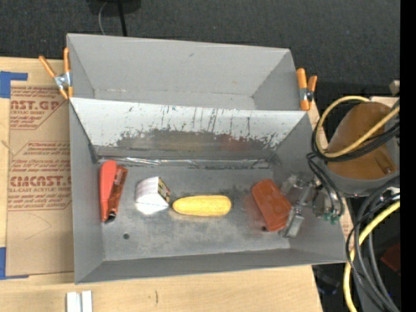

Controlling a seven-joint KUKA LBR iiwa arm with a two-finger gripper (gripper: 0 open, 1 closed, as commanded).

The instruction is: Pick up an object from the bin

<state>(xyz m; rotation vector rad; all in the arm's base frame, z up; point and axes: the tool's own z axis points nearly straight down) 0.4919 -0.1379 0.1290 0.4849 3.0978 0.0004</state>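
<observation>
Camera view looks down into the grey metal bin (pixel 182 77), where 4 loose things lie in a rough row across the floor, and the yellow corn cob (pixel 201 205) near the middle of that row serves as the mark for all the rest. The cob lies lengthwise along the row. Just left of the cob, touching or nearly touching its end, sits a white roll (pixel 149 197) with a small dark and yellow tab on the side facing the cob. Further left of the cob, past the roll and close to the bin's left wall, lies a long orange-red tool (pixel 109 190) with a dark strip along it, set crosswise to the cob. Right of the cob, apart from it with bare floor between, lies a flat red-brown block (pixel 268 201), tilted so that its long side runs at a slant to the cob. The claw (pixel 290 207) is on the far side of this block from the cob, down at the block's right edge, reaching in from the right wall. Its 2 fingers (pixel 294 226) stand wide apart, 1 by the block's upper right corner and 1 by its lower right corner; whether they touch the block cannot be told. Behind the claw, further right of the cob, the arm's orange cover (pixel 361 148) and looped yellow and black cables (pixel 351 129) rise beyond the bin's rim.
</observation>
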